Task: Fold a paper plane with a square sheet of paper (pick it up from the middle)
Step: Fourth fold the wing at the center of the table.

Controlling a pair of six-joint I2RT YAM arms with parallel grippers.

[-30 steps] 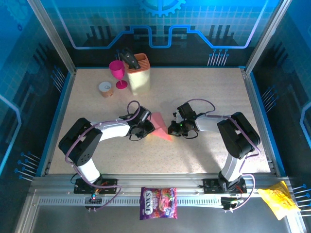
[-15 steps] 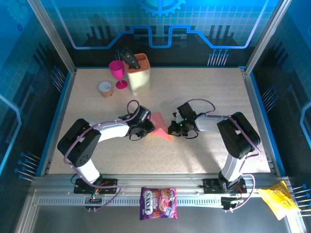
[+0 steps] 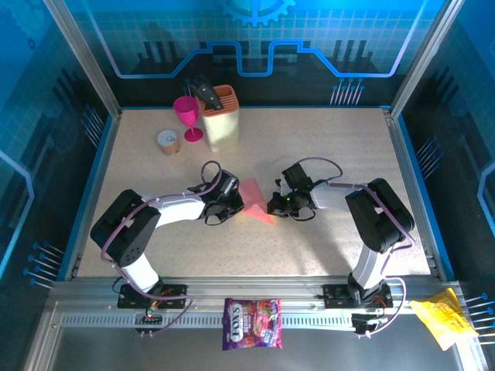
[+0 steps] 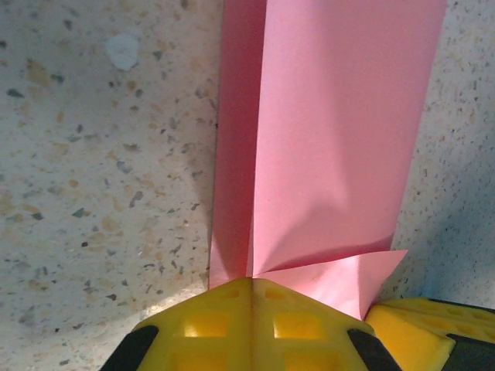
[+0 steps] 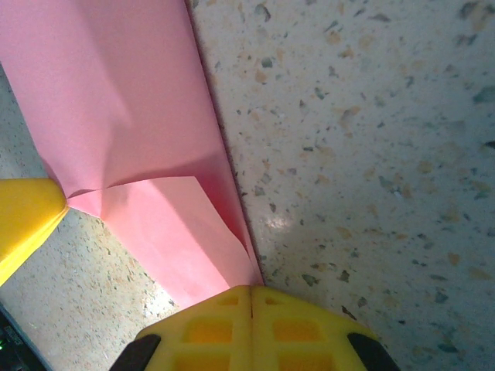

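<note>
Lying mid-bench [image 3: 325,139] between the arms, the folded sheet [image 3: 254,199] runs roughly far-left to near-right, the left end effector [image 4: 250,284] clamped shut on its left side, the right end effector [image 5: 251,294] pinching its right.

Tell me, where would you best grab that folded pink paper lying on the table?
Probably at its edge, where the lengthwise crease ends, coming in low along the table. The pink paper lies thin and flat, so only the edges and raised fold offer a pinch. The left gripper and right gripper are shut on it that way, one from each side.
</note>
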